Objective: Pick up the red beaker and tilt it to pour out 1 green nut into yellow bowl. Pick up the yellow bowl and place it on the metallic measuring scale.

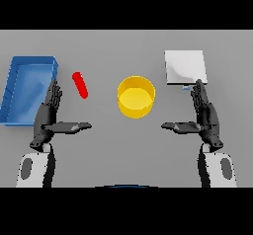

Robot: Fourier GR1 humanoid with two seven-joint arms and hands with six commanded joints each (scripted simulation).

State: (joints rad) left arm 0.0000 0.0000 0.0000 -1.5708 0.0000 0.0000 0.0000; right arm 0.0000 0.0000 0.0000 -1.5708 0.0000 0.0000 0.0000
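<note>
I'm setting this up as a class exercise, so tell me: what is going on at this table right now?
Nothing is being handled yet. The left hand and right hand both hover over the grey table with straight fingers and thumbs pointing inward, holding nothing. The red beaker lies tilted just beyond the left hand, beside a blue bin. The yellow bowl sits in the middle, apart from both hands. The metallic measuring scale is beyond the right hand, with nothing on it.

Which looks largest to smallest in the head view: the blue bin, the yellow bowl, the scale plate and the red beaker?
1. Blue bin, clearly the largest.
2. Metallic measuring scale and yellow bowl look about alike, so I would not rank them.
3. Red beaker, by far the smallest.
</note>
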